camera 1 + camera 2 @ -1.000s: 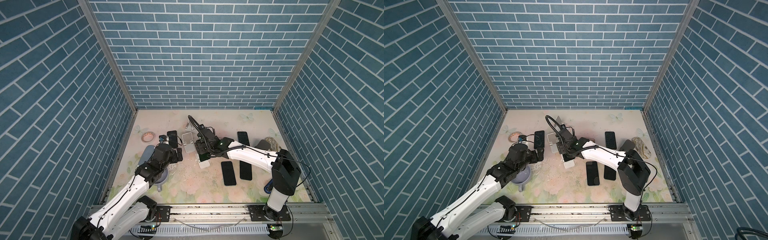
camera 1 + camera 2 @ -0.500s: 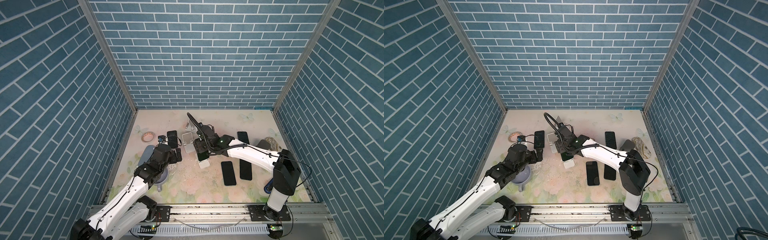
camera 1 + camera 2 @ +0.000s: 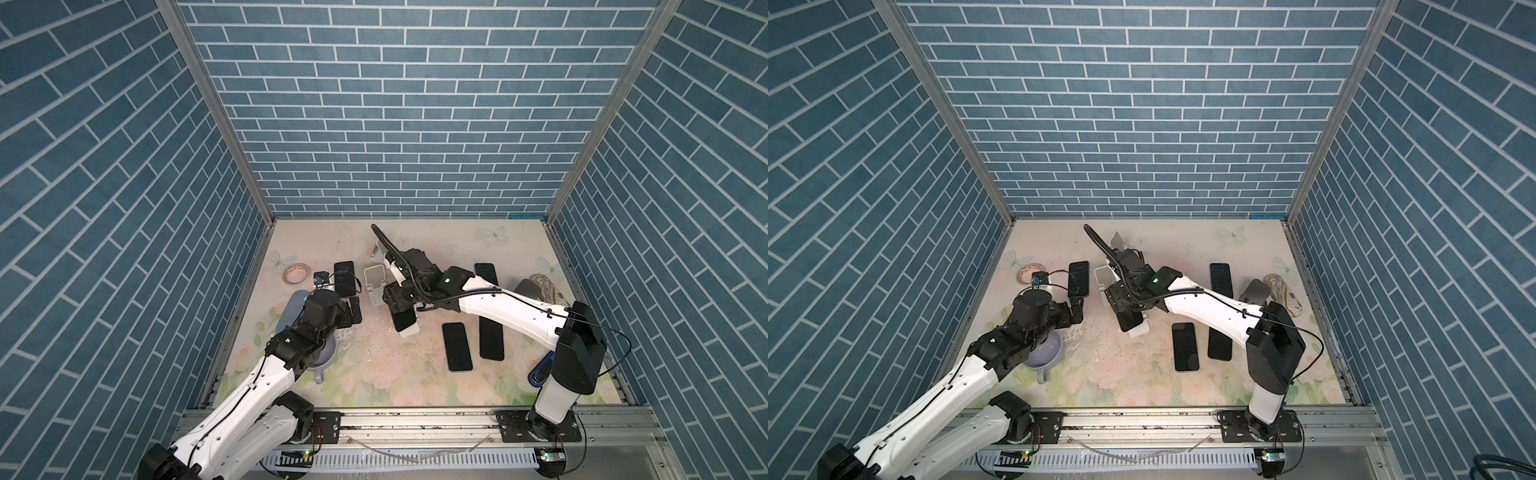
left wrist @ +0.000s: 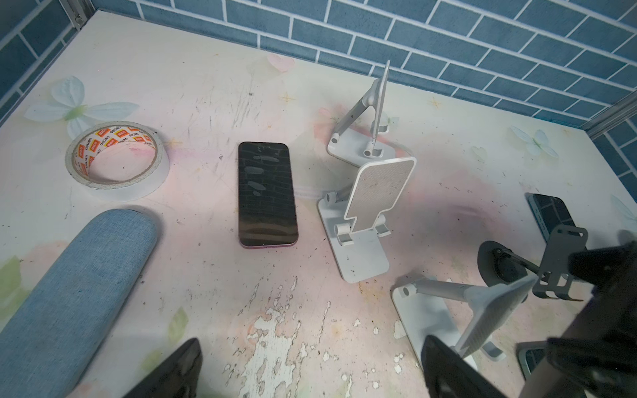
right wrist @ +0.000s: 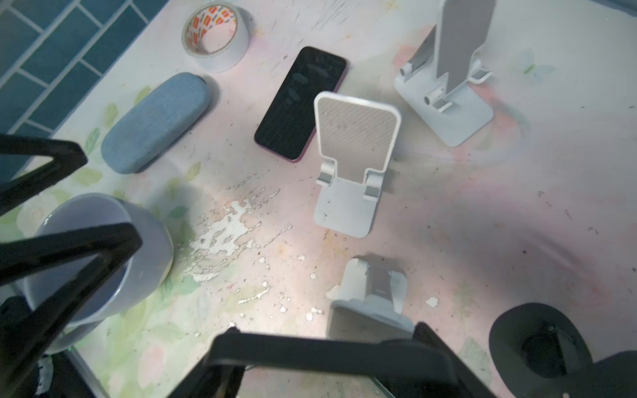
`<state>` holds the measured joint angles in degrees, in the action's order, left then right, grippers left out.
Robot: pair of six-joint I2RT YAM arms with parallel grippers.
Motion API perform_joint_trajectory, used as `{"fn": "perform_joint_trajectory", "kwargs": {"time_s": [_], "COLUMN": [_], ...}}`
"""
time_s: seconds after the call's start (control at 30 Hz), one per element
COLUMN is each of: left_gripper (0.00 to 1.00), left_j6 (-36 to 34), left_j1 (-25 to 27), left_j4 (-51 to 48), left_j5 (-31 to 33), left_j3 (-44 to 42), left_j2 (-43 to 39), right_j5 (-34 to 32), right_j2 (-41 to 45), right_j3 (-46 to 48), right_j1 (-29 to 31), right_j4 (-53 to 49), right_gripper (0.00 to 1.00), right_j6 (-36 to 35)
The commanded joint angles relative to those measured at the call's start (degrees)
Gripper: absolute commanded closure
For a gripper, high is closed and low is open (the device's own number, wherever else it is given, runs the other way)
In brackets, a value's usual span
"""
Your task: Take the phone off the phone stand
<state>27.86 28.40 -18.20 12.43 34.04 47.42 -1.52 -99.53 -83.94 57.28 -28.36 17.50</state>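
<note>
My right gripper (image 3: pixel 399 304) hides the top of the black slab phone (image 3: pixel 404 322) in both top views; in my right wrist view it blurs into a dark bar, cut by the frame's edge.

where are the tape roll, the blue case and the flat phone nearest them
tape roll (image 4: pixel 131 192), left wrist view, white outer wall
blue case (image 4: pixel 79 275), left wrist view, fabric top
flat phone (image 4: pixel 267 200), left wrist view, centre of screen

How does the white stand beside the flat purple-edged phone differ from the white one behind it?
Height: near stand's plate sits low; rear stand's is raised on its arm. Pose: near stand's leans back; rear stand's is near upright. Both white, empty.
</note>
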Motion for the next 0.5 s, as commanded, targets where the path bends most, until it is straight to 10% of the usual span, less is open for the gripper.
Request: {"fn": "perform_joint_trajectory", "kwargs": {"time_s": [0.0, 0.47], "left_gripper": [0.0, 0.0], "left_j6": [0.1, -1.7], "left_j1": [-0.5, -0.5], "left_j4": [-1.5, -10.0], "left_j5": [1.8, 10.5], "left_j3": [0.2, 3.2], "left_j2": [-1.5, -14.0], "right_j5": [3.9, 8.1], "right_j2": [2.7, -0.7], "right_j3": [-1.8, -0.6], "right_j1": [1.3, 3.4], "right_j4": [-0.9, -1.4], "right_gripper": [0.44, 0.43], "right_j6": [-3.7, -4.5]}}
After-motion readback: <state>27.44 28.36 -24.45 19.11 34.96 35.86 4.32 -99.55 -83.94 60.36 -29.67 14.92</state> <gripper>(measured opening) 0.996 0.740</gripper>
